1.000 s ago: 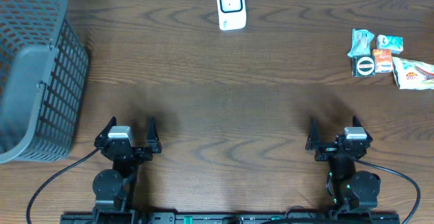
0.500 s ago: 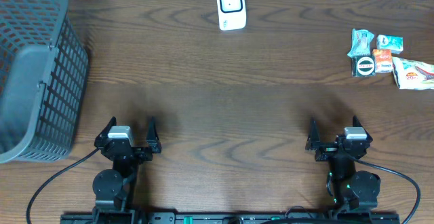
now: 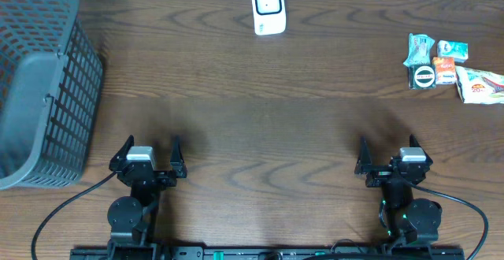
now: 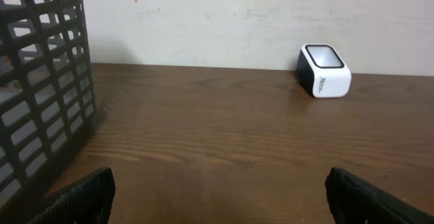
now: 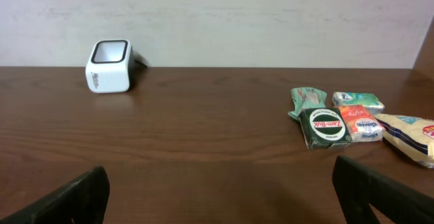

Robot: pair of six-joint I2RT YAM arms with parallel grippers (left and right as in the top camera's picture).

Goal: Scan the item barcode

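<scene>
Dark wood-grain table (image 3: 260,94), white scanner (image 3: 268,8) by the pale back wall (image 4: 203,13)

The 2 arms, left arm (image 3: 127,211) at near left and right arm (image 3: 416,215) at near right, folded low. The left gripper (image 3: 152,145) and right gripper (image 3: 386,145) both point toward the far side, level, jaws spread wide, each holding nothing.
</scene>
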